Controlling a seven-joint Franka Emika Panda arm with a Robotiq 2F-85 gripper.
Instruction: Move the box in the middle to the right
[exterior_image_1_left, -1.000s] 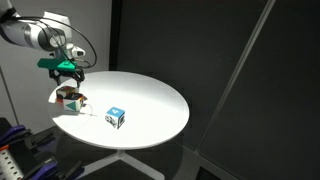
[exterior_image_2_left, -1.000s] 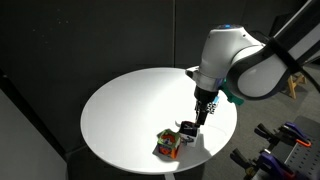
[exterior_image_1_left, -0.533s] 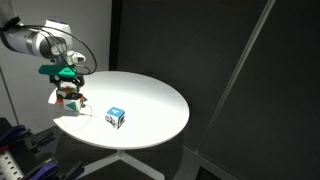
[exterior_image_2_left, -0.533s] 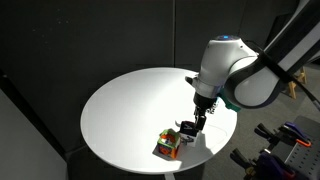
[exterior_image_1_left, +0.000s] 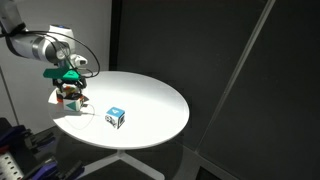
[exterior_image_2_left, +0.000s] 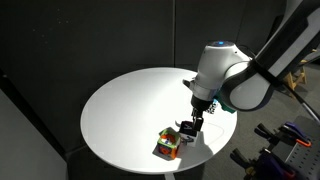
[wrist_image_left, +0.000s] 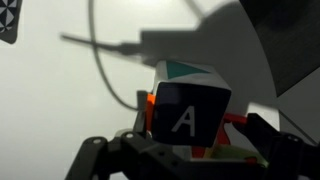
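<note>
The claw (exterior_image_1_left: 68, 82) is hanging wide open, empty, over the box (wrist_image_left: 190, 118) at lower centre, likely light, rigid, best pinched across flat sides.

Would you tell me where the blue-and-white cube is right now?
In an exterior view the blue-and-white cube sits alone near the front edge of the white table, well apart from the gripper at the rim.

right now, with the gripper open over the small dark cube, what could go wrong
The small dark cube sits right beside the orange-red cube, so the open gripper could catch or drag both. Both lie near the edge of the round white table; a nudge might tip one off.
</note>
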